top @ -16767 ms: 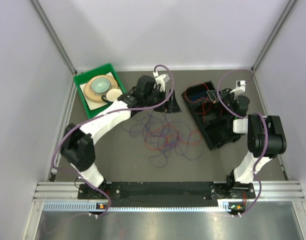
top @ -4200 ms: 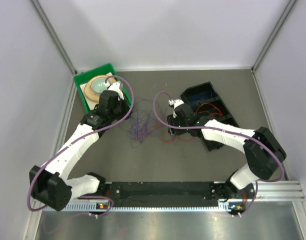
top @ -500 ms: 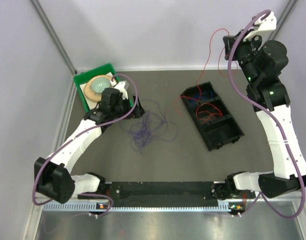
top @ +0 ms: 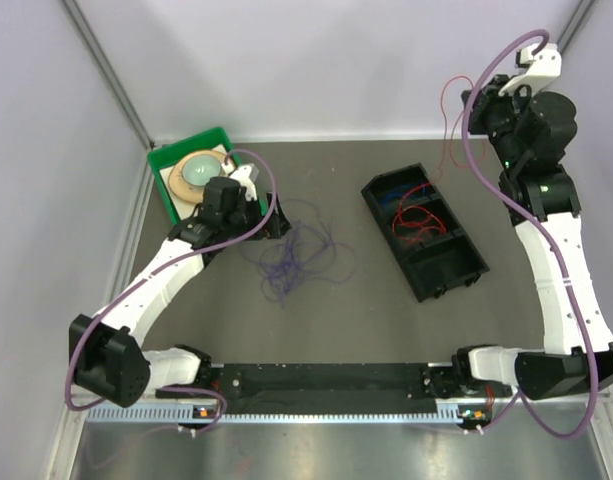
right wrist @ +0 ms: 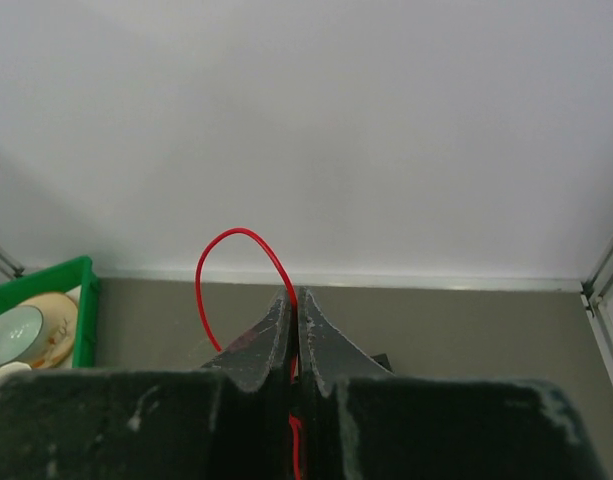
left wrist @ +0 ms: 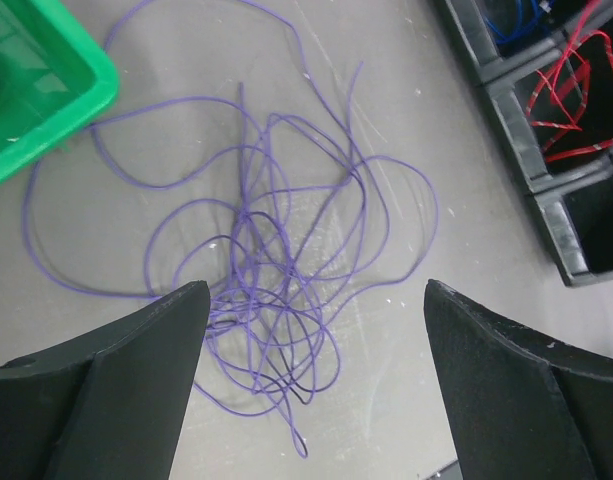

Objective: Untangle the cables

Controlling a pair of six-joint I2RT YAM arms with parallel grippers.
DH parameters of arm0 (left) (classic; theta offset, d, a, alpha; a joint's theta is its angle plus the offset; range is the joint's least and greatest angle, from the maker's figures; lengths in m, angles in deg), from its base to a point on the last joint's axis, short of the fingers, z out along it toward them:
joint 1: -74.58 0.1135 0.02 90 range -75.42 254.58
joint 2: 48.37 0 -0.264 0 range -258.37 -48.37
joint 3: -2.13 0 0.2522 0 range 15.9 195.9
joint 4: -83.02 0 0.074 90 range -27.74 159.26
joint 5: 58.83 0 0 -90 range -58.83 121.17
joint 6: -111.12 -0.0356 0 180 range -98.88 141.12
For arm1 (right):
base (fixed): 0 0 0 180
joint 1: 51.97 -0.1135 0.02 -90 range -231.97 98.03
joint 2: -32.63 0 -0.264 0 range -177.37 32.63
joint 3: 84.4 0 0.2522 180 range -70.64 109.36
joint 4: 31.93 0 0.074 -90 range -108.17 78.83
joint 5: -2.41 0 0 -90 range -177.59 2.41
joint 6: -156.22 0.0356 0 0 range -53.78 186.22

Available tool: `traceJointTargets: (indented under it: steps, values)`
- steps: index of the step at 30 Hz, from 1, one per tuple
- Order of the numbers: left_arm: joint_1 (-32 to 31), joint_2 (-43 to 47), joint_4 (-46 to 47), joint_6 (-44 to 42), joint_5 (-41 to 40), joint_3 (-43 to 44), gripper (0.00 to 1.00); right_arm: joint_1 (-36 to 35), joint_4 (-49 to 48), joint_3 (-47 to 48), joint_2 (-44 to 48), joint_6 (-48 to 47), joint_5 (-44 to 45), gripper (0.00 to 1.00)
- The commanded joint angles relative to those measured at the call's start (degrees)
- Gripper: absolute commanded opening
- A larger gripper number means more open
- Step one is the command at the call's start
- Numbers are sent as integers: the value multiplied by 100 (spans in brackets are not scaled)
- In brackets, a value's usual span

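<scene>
Purple cables (left wrist: 276, 290) lie tangled left of the black bin (top: 448, 265) under the left gripper (left wrist: 311, 292), its jaws spread, while above the bin's far end the right gripper (right wrist: 294, 300) pinches a red cable (right wrist: 248, 231), a sorting step likely calling next for lowering it into the bin.

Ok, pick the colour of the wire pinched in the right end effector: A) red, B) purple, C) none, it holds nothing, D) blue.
A: in the right wrist view a red wire loops up out of the right end effector, whose fingers are pressed shut on it.
</scene>
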Motion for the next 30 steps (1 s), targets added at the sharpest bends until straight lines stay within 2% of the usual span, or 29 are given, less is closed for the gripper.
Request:
traceJointTargets:
  steps: [1,3,4,5,6,9,10,11,13,18,24,28,30]
  values:
    - [3,113,381,44,751,-54,93,240,-365,-56,225,162,-178,0]
    - [-145,-19,829,500,1077,-177,93,267,-382,-135,233,74,-152,0]
    - [-286,-115,1336,623,1192,-125,92,259,-365,-161,233,48,-143,0]
    - [-461,-394,1419,720,1080,15,92,259,-365,-266,251,-5,-134,0]
    - [-837,-589,1446,721,922,199,92,259,-374,-337,268,-22,-116,0]
    - [-1392,-1590,1569,712,753,1130,90,267,-479,-715,435,4,-116,0]
    - [-1473,-1862,1613,730,841,1602,90,276,-462,-785,461,12,-125,0]
    - [-1543,-2361,1735,843,981,1816,89,276,-453,-925,523,39,-116,0]
    - [-1649,-2821,1981,1002,1192,2307,89,276,-444,-1075,584,65,-81,0]
    - [-1842,-3999,2597,1538,1658,3030,87,320,-462,-1550,892,171,-54,0]
    - [-2036,-4694,2615,1574,1484,3628,84,434,-409,-1673,769,285,-343,0]
    - [-2150,-5019,2458,1363,731,3987,81,531,-514,-1823,839,425,-503,0]
    - [-2247,-5160,2020,1065,343,4225,79,575,-488,-1832,857,452,-564,0]
